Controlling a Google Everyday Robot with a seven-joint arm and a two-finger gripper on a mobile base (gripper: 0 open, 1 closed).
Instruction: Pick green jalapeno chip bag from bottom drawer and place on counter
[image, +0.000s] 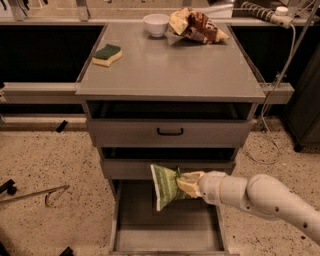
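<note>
The green jalapeno chip bag (164, 186) hangs in the air above the open bottom drawer (165, 225), in front of the middle drawer's face. My gripper (184, 183) comes in from the right on a white arm and is shut on the bag's right edge. The bag is clear of the drawer floor and tilted, its top to the left. The counter (170, 65) is the grey cabinet top, well above the bag.
On the counter lie a green-and-yellow sponge (107, 54), a white bowl (156, 24) and a brown-and-yellow snack bag (196, 26). Two upper drawers with black handles (170, 132) are shut. A cable (280, 80) hangs at the right. Tools (35, 194) lie on the floor at left.
</note>
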